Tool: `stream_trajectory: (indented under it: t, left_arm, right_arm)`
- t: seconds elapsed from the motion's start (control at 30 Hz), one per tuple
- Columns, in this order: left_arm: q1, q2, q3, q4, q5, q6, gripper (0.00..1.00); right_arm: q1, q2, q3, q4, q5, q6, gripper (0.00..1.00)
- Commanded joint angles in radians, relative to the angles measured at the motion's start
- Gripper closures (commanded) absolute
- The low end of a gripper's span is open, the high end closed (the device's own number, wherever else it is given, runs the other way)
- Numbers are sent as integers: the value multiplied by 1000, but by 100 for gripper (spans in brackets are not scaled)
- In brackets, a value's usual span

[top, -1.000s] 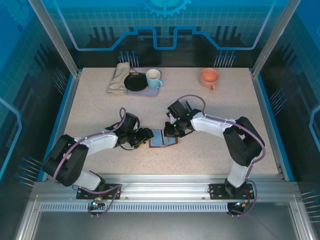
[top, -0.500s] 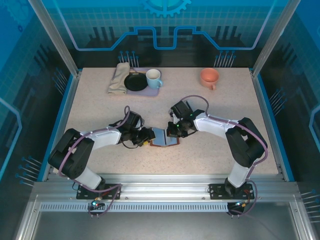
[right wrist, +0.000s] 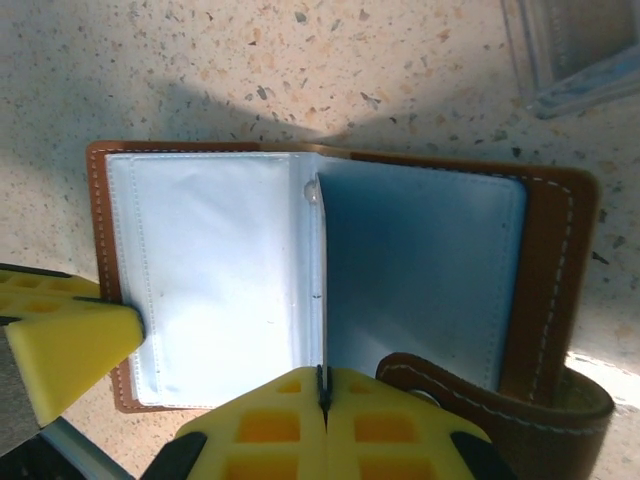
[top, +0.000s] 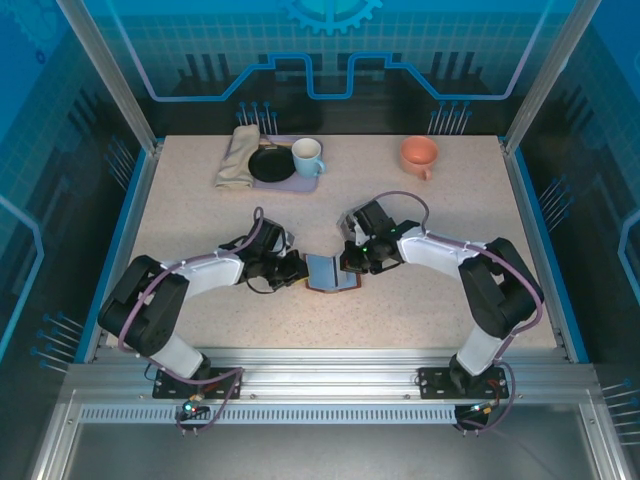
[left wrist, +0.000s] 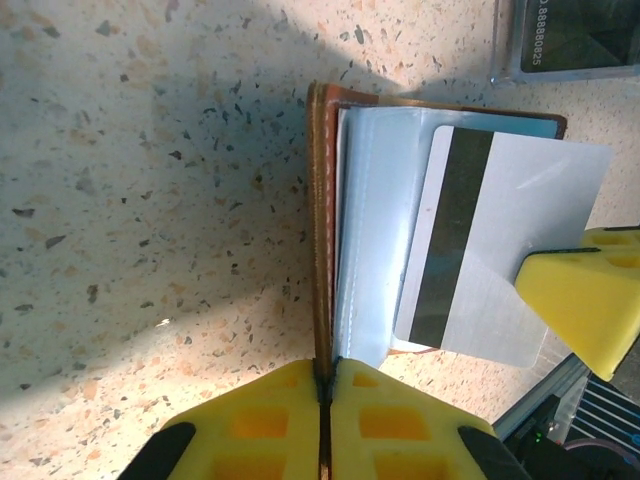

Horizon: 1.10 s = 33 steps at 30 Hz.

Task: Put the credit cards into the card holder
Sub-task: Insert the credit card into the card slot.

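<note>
Card holder lies open on the tabletop between your two arms, with its brown cover down and its clear sleeves facing up. Your left jaws are clenched on the holder's brown edge; in the left wrist view the yellow fingers meet on the stitched leather rim. Your right jaws are clenched too, grasping a white credit card with a black magnetic stripe. That card sits tilted over the sleeves, its striped end overlapping the inner pages and its outer corner pinched. In the right wrist view a thin line runs up from between the fingers along the holder's middle, and the snap tab curls up at the lower right. Just beyond the holder you see a corner of a grey tray with a dark card in it. At the far edge of the tabletop stand a peach cup, a white mug, a dark plate and a folded cloth, well apart from the holder.
</note>
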Motion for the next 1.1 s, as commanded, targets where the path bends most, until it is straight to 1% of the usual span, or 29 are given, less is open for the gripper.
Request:
stream_trajectory:
  t: [0.0,0.13,0.2,0.27,0.37,0.43,0.53,0.63,0.77,0.97,1.07]
  left_arm:
    - [7,20,12,-48,18,44,92]
    - [6,38,5,-48,14,49,91]
    - [5,50,5,-54,14,59,90]
    - [5,59,8,-67,8,69,90]
    - [3,64,10,-88,-5,84,86]
    - [3,65,11,-93,-11,88,85]
    - [0,72,16,-96,-12,92,84]
    - [-10,78,28,-112,-25,101,84]
    - [-24,81,36,-122,-39,101,85]
    - [-35,83,39,-123,-44,96,86]
    - [-35,73,36,-129,-56,93,86]
  right_arm:
    - [-7,21,-15,55,-54,18,100]
    - [-3,60,-26,75,-50,50,100]
    - [4,78,-26,54,-20,54,100]
    - [10,77,-36,38,14,58,100]
    - [9,69,-52,37,25,60,100]
    - [10,77,-53,55,-7,54,100]
    - [14,89,-70,138,-98,76,100]
    - [17,89,-82,192,-135,103,100]
    - [16,58,-88,211,-126,120,100]
    - [6,33,-85,192,-126,121,100]
    - [2,11,-80,164,-101,108,100]
